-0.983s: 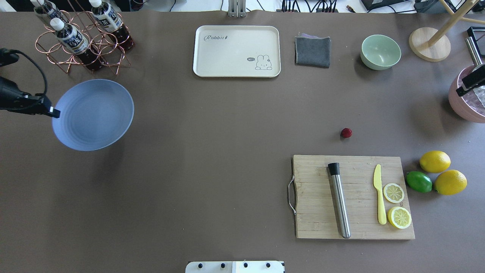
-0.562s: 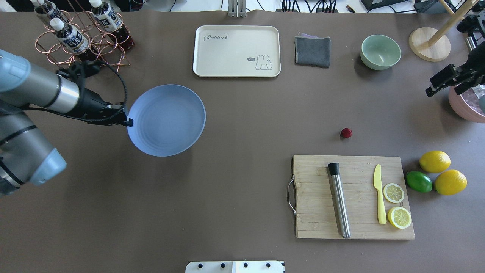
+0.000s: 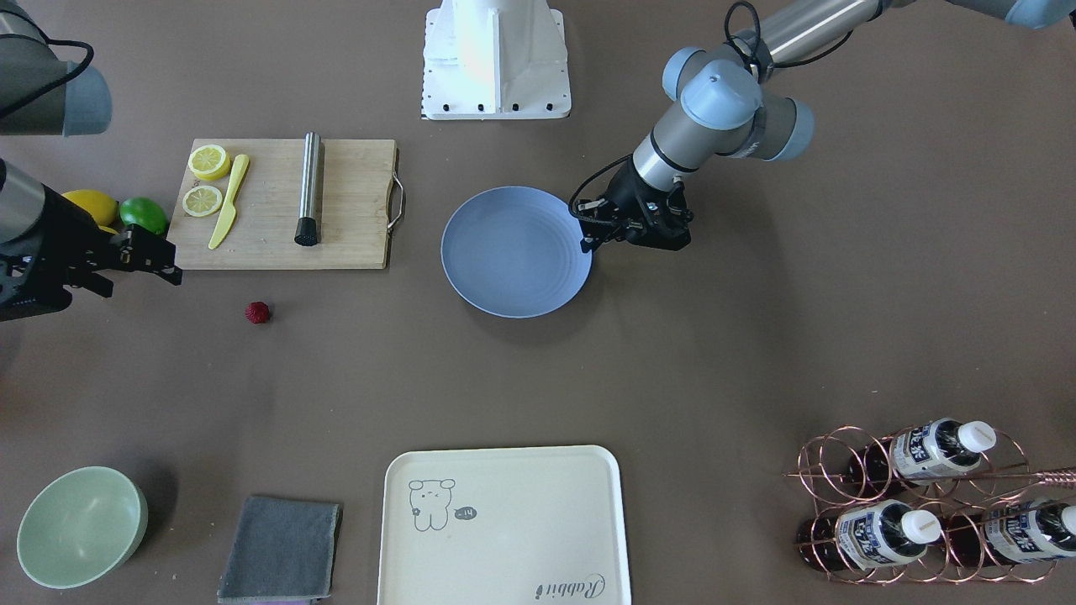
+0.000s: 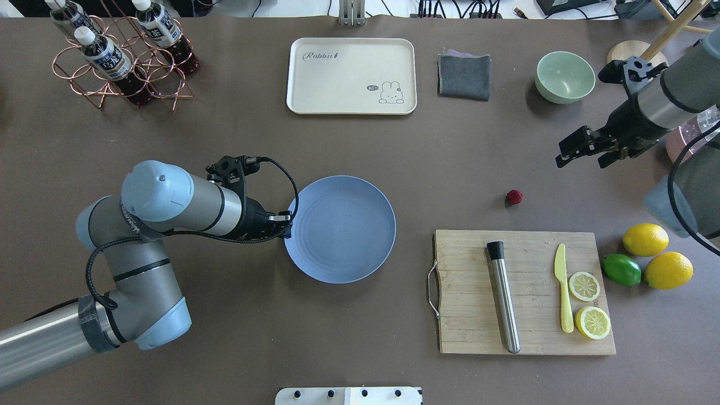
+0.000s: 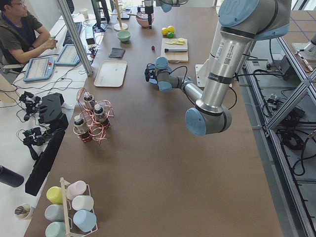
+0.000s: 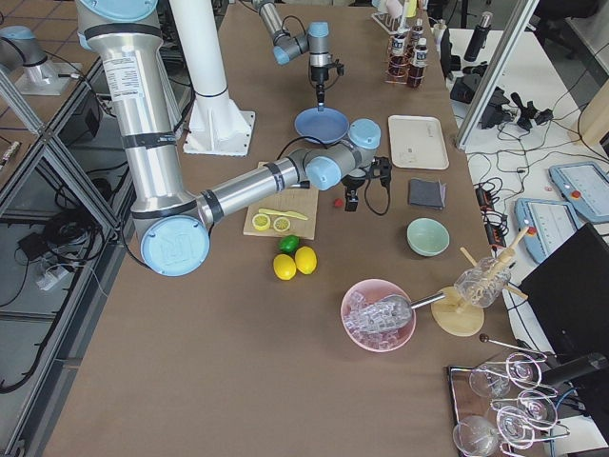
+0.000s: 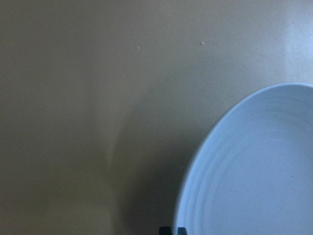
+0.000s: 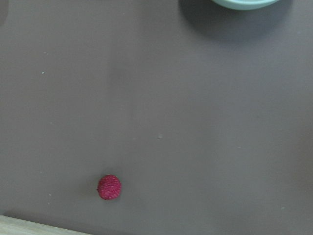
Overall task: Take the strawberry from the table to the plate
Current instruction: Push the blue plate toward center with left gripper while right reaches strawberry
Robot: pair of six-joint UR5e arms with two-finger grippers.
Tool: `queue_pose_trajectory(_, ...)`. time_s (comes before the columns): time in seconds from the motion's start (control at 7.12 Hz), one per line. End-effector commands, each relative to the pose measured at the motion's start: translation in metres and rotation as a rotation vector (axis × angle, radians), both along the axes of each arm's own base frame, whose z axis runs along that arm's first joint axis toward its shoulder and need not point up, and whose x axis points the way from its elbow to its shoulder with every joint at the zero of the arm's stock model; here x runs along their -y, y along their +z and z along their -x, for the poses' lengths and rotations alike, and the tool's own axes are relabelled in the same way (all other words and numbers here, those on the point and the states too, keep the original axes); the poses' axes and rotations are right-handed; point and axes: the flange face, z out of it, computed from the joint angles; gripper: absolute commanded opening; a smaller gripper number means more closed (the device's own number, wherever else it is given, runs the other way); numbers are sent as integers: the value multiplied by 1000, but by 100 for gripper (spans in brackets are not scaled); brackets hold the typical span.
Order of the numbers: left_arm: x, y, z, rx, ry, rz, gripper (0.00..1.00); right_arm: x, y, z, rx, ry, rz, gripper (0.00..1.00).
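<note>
The strawberry (image 4: 513,197) (image 3: 258,313), a tiny dark-red berry, lies alone on the grey-brown table (image 4: 225,337) just beyond the cutting board. It also shows low in the right wrist view (image 8: 109,187). My right gripper (image 4: 579,162) (image 3: 143,281) hangs open and empty to the strawberry's right, well apart from it. The periwinkle-blue plate (image 4: 340,229) (image 3: 517,252) (image 7: 254,171) sits near the table's middle, empty. My left gripper (image 4: 287,216) (image 3: 586,244) is shut on its left rim. A shadow beside the plate suggests it is held slightly off the surface.
A wooden cutting board (image 4: 467,292) carries a steel muddler, a yellow knife and two lemon slices. Two lemons (image 4: 645,239) and a lime (image 4: 621,269) lie to its right. At the far edge are a cream tray (image 4: 349,73), a grey cloth (image 4: 464,76), a green bowl (image 4: 565,76) and a bottle rack (image 4: 121,62).
My left arm has carried the plate from the table's left side to near its middle. My right arm has come in from the right edge toward the strawberry. The strawberry has not moved.
</note>
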Motion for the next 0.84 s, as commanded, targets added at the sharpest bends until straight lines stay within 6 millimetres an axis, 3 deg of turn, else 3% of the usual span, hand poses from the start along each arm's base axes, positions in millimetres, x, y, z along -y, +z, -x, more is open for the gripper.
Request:
queue_pose_trajectory(0.0, -19, -9, -22, 1, -11, -5, 0, -19, -6, 54, -17, -3, 6, 100)
queue_pose_trajectory(0.14, -26, -11, -30, 1, -4, -9, 0, -13, -14, 86, -31, 1, 12, 100)
queue_pose_trajectory(0.42, -27, -14, -32, -4, -1, -10, 0, -15, -6, 109, -65, -3, 10, 99)
queue_pose_trajectory(0.56, -26, -13, -32, -4, -3, -10, 61, -10, -8, 118, -68, -9, 4, 97)
queue_pose_trajectory(0.7, -24, -14, -30, -4, -10, -13, 89, -4, -1, 127, -91, -3, 2, 93)
